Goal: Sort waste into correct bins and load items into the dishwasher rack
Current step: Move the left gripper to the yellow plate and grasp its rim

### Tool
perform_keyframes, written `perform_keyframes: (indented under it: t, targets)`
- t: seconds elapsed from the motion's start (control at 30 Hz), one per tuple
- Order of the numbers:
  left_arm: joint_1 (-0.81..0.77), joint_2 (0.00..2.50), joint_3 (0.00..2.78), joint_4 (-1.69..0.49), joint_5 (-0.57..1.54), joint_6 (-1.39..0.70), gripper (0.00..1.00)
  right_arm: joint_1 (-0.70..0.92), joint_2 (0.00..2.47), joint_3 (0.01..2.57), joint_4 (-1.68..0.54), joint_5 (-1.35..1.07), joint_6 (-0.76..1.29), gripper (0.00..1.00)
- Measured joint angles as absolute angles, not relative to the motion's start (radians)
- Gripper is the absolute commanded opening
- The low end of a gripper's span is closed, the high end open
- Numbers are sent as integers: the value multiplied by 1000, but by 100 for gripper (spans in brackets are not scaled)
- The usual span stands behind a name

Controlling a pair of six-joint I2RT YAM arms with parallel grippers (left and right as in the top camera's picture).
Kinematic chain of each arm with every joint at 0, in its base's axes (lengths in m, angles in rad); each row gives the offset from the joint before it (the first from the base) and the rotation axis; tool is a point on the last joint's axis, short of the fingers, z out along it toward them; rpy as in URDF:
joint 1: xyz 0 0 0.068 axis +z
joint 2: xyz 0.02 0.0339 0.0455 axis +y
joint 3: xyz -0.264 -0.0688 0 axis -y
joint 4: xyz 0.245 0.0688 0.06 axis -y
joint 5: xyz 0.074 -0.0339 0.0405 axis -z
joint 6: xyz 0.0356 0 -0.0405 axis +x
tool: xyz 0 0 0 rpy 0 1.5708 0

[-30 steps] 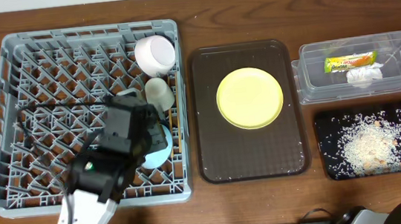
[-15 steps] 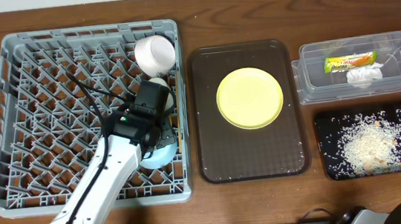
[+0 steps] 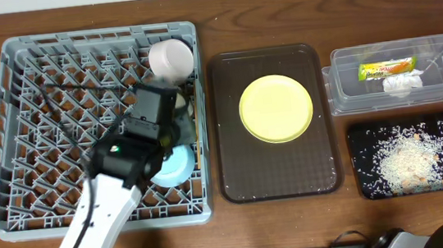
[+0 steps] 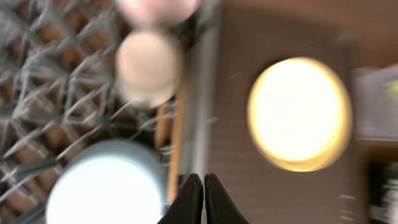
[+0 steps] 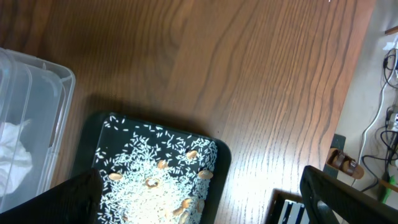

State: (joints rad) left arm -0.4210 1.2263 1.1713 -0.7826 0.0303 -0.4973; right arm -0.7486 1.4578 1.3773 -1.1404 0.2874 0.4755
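The grey dishwasher rack (image 3: pixel 39 118) holds a white bowl (image 3: pixel 171 57), a pale cup (image 3: pixel 181 100), a light blue bowl (image 3: pixel 173 164) and chopsticks (image 3: pixel 198 130) at its right edge. My left gripper (image 3: pixel 179 130) hovers over them, shut and empty; its blurred wrist view shows the fingers (image 4: pixel 198 186), cup (image 4: pixel 148 67), blue bowl (image 4: pixel 106 186) and chopsticks (image 4: pixel 171 134). The yellow plate (image 3: pixel 276 108) lies on the brown tray. The clear tub (image 3: pixel 346 94) holds the wrapper (image 3: pixel 387 67) and tissue (image 3: pixel 403 83). The black tray (image 3: pixel 360 138) holds rice (image 3: pixel 407 161). My right gripper (image 5: pixel 205 205) is open above it.
The brown serving tray (image 3: pixel 238 163) sits between the rack and the two bins. In the right wrist view the black tray's corner (image 5: pixel 221 155), the tub's rim (image 5: pixel 62 74) and bare wooden table (image 5: pixel 249 74) show. Cables hang at the table's near edge.
My left arm swung up and right across the rack towards the cup, then drew back a little to the left. The right side has not changed.
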Motion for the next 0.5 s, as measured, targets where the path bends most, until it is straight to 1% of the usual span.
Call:
perform_keyframes:
  t: [0.13,0.2,0.27,0.37,0.4,0.5]
  targets:
    - [-449,1297,1340,-871,62,-489,15,-749,1458,1377,-1140,287,475,99]
    - [-470,1385,1443,-944,72,-471,17,-749,1458,1377,-1141,287,475,99]
    - [-496,1484,1526,-996,76,-457,24,-749,1458,1377,-1141,287,476,99]
    - [-540,1623,1586,-987,80,-435,37,-749,1458,1377,-1140,287,475,99]
    - [-556,1669,1591,-976,80,-432,40,-749,1458,1377,-1141,287,475,99]
    - [-593,1790,1591,-946,73,-426,40,-749,1458,1377,-1140,287,476,99]
